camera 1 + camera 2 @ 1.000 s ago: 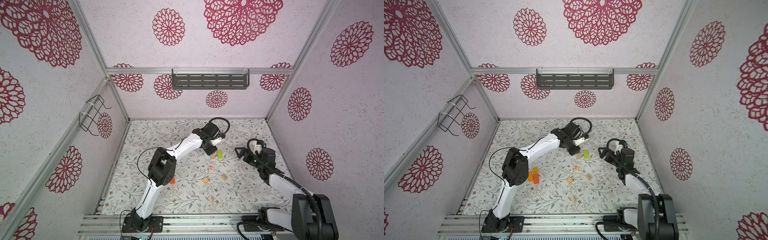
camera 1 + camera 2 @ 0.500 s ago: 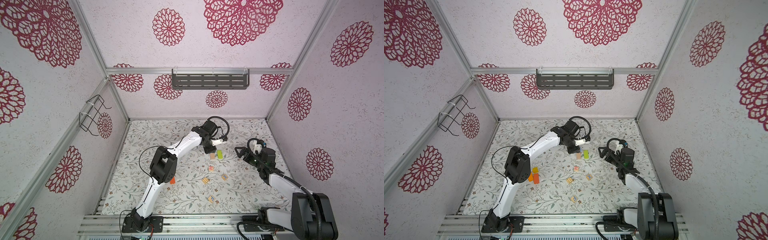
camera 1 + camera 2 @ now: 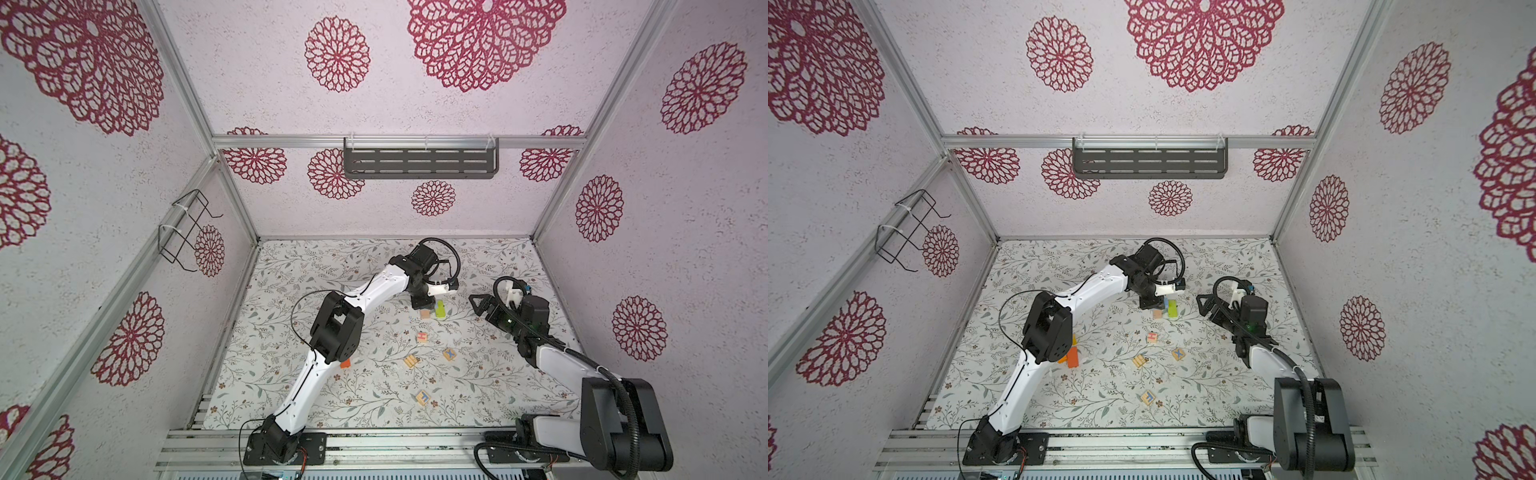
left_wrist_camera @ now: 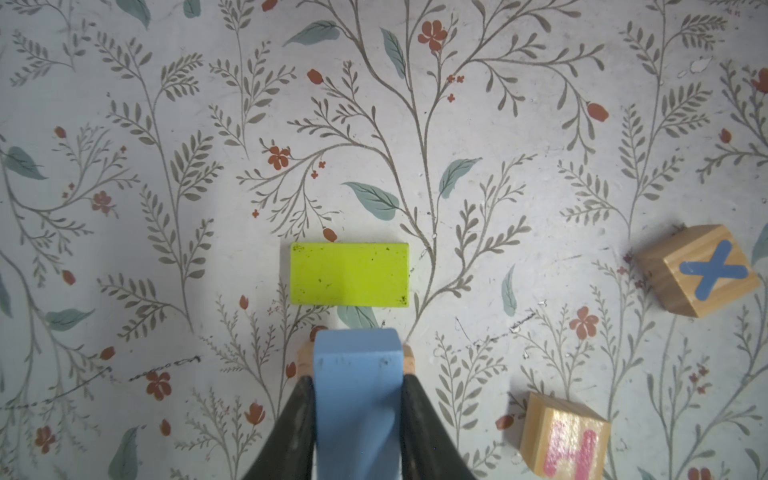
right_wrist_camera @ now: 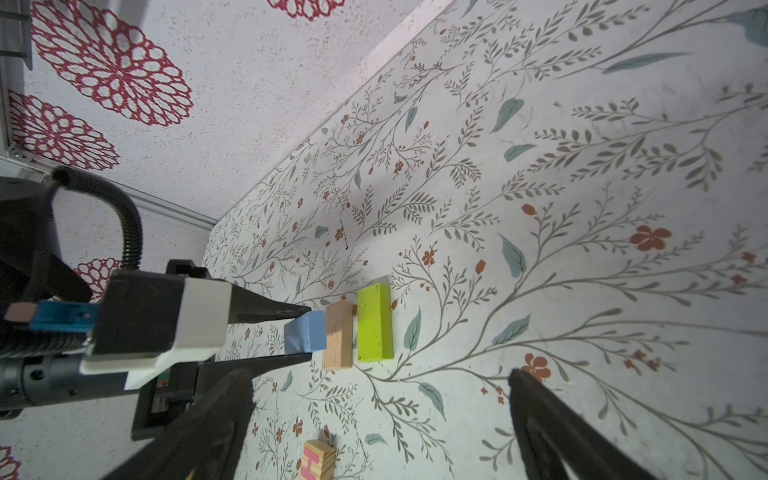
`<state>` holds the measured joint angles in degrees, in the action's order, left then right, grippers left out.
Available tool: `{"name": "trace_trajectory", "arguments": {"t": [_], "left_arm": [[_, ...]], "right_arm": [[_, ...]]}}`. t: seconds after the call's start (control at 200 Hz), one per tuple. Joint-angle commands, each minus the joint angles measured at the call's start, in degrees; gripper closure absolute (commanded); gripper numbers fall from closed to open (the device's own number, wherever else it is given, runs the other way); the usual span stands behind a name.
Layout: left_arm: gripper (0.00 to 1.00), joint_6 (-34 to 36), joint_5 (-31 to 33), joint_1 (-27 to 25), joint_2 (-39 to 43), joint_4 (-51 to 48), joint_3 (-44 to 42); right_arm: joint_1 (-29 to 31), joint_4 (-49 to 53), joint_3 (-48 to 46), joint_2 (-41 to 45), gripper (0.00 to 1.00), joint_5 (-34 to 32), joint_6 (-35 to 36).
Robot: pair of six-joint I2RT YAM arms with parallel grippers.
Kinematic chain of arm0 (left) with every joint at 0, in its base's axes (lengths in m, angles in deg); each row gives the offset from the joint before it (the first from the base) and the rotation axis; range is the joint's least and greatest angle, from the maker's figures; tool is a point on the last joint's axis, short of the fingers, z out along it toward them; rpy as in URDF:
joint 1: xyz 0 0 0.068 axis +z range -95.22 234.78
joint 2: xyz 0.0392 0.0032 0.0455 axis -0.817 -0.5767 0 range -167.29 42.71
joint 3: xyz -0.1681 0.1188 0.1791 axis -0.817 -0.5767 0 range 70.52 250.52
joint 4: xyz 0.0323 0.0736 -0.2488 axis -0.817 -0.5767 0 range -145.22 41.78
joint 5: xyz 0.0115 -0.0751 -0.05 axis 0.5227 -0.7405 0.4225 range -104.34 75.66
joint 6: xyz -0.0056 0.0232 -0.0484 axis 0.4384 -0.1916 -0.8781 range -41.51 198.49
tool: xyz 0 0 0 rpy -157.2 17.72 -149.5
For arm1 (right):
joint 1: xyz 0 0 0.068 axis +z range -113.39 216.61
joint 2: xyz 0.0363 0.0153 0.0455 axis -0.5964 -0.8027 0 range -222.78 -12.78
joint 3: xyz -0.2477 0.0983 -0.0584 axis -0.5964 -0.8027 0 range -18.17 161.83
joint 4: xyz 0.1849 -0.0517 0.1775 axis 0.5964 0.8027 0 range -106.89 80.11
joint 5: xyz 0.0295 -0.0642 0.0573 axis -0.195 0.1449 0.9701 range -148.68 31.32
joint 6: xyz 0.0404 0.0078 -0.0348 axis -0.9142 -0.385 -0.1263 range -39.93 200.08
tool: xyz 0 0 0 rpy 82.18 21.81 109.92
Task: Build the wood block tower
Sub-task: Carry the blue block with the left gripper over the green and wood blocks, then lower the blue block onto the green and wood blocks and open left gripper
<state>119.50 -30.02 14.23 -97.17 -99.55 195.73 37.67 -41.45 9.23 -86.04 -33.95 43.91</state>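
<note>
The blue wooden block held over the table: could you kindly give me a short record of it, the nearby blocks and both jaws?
held block: blue wooden block, gripped between the left jaws
below it: tan wooden bar, lying on the floral table; contact unclear
beside the bar: lime wooden bar, lying flat, parallel to it
right jaws: open, empty, away from the blocks
loose nearby: natural wooden cube with pink H; natural wooden cube with blue X

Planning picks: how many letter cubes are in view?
4: H cube, X cube, third cube beside them, fourth cube alone, lowest in both top views. More may be hidden.
</note>
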Motion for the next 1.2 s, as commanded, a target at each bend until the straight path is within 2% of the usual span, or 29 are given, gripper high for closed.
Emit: {"name": "trace_trajectory", "arguments": {"t": [0.0, 0.831, 1.191], "left_arm": [[0.85, 3.01, -1.97, 0.13, -1.02, 0.49, 1.54], [0.85, 4.25, -2.82, 0.48, -7.29, 2.63, 7.92], [0.84, 4.47, -2.76, 0.98, -7.46, 3.37, 7.10]], "right_arm": [[-0.42, -2.85, -0.59, -0.52, 0.01, 0.32, -0.85], [-0.53, -5.41, -1.29, -2.40, 0.01, 0.21, -2.02], [-0.80, -5.40, -1.29, -2.60, 0.01, 0.13, -1.92]]}}
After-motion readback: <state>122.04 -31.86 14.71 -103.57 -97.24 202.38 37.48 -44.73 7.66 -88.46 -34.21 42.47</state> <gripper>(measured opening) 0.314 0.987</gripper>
